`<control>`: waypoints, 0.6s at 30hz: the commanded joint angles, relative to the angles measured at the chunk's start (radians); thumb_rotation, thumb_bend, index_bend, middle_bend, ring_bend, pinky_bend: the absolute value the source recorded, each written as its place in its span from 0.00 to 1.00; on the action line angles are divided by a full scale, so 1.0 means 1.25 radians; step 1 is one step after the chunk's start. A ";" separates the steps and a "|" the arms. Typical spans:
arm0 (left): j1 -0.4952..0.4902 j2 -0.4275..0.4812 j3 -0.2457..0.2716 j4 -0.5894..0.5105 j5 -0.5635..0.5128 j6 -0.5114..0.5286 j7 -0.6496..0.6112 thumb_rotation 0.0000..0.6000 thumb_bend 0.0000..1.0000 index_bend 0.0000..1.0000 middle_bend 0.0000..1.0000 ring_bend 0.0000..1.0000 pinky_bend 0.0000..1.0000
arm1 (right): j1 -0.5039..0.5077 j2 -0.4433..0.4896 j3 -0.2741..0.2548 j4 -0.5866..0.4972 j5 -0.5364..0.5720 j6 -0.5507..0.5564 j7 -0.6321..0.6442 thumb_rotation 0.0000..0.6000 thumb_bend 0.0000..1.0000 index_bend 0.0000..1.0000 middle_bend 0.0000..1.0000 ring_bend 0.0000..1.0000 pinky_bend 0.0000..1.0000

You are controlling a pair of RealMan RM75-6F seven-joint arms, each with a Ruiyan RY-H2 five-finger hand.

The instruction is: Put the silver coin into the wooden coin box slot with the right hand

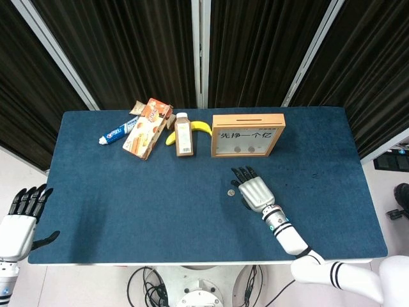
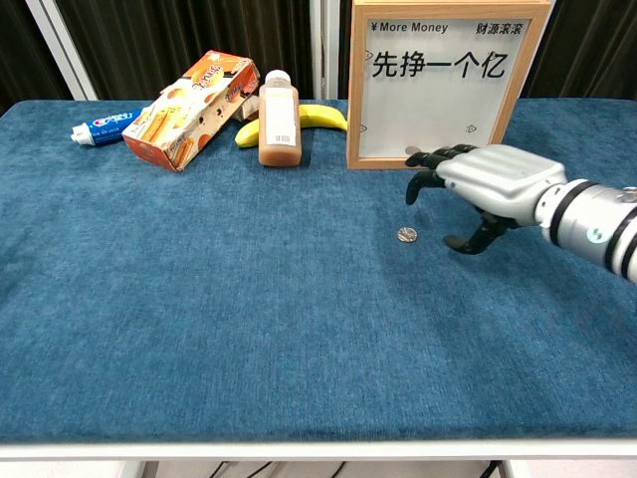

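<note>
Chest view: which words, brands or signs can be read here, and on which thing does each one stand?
"¥ More Money": top left of the wooden coin box panel.
"财源滚滚": top right of the same panel.
"先挣一个亿": large line under them.
Toothpaste tube: a brand logo, too blurred to read.
Snack carton: print too small to read.
Bottle: barcode label, digits unreadable.
Silver coin: no legible marking.

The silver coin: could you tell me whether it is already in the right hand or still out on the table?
Out: the silver coin lies flat on the cloth, and the right hand holds nothing.
</note>
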 commanded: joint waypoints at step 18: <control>0.004 0.001 0.001 0.021 -0.007 -0.002 -0.026 1.00 0.12 0.03 0.00 0.00 0.00 | 0.037 -0.062 -0.024 0.073 -0.001 0.012 0.034 1.00 0.33 0.34 0.00 0.00 0.00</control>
